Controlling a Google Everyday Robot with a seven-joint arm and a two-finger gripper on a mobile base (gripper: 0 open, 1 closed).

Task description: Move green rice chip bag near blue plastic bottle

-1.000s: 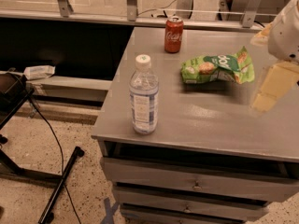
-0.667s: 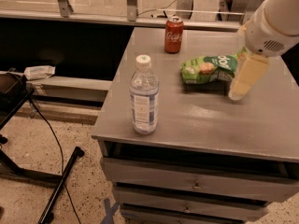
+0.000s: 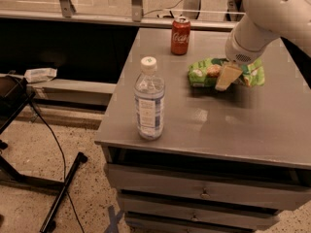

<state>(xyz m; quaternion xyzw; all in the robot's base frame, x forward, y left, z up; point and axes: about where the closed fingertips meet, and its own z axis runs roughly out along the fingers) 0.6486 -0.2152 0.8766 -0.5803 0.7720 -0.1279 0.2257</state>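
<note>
Setting: a grey metal cabinet point(image 3: 218, 125) with a flat top and drawers point(image 3: 201, 193) beneath, seen from the front and a little above.
Blue plastic bottle point(image 3: 149, 101): stands upright near the front left corner of the top. It is clear, with a white cap and a pale blue-and-white label round its middle.
Green rice chip bag point(image 3: 201, 74): lies flat toward the back right of the top, well apart from the bottle, to its right and farther back. Pale round rice cakes are pictured on its left end.
Red soda can point(image 3: 180, 36): upright near the back edge, behind and to the left of the bag, not touching it.
Arm point(image 3: 272, 13): white and bulky, reaching in from the upper right corner over the cabinet top.
Gripper point(image 3: 227, 76): a pale cream wedge at the arm's end, angled downward across the middle of the bag and hiding part of it. I cannot tell whether it touches the bag.
Gripper state: I cannot tell whether it is apart or closed.
Floor at left: speckled, with a black stand point(image 3: 58, 198) and a black cable.
</note>
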